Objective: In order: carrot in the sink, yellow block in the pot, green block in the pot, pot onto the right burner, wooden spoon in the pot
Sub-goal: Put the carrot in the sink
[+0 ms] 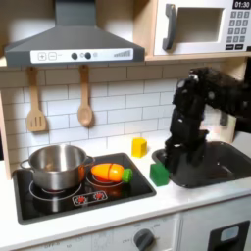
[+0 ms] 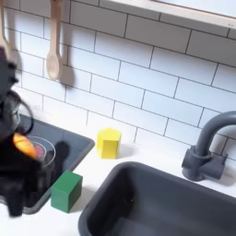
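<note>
A toy kitchen has a white brick wall and a white counter (image 1: 196, 201). In the first exterior view, the pot (image 1: 56, 167) sits on the left burner and the carrot (image 1: 111, 174) lies on the right burner. The wooden spoon (image 1: 85, 98) hangs on its hook. The yellow block (image 2: 110, 142) and green block (image 2: 65, 191) sit near the sink (image 2: 157, 198). The black claw (image 1: 175, 167) hangs just beside the green block; it is spread open.

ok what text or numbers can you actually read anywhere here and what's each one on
"01:30", roughly, on the microwave clock display in the first exterior view; the digits are small and soft.
Microwave keypad buttons: marks too small to read.
Range hood control panel: symbols too blurred to read.
Stove front controls: red marks, unreadable.
</note>
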Tool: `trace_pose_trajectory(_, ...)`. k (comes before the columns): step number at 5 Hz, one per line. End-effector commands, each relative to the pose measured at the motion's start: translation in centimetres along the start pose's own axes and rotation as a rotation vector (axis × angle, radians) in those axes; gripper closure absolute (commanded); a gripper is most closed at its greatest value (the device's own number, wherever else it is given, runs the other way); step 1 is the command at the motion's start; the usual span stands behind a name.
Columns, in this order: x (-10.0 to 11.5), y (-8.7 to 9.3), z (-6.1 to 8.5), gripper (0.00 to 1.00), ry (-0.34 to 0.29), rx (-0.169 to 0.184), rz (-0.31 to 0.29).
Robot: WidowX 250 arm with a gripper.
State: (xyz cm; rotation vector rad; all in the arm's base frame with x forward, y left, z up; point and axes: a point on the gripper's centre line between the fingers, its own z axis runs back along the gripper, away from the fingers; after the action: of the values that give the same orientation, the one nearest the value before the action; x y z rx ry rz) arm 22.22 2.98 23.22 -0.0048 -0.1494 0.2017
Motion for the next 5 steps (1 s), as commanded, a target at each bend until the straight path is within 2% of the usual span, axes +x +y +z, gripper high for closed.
trace_pose_trajectory(1,3.9,1.1,-1.2,0.0,-0.008,-0.014,0.097)
trace_pose_trajectory(2,6.1,1.4,-1.9,0.0,-0.027,-0.002,0.124)
trace_pose_trajectory(3,7.3,2.1,-2.7,0.0,-0.075,0.04,0.217)
trace_pose_trajectory(4,8.7,2.6,-3.7,0.0,-0.104,0.067,0.295)
trace_pose_trajectory(5,9.8,3.3,-4.2,0.0,-0.091,0.061,0.327)
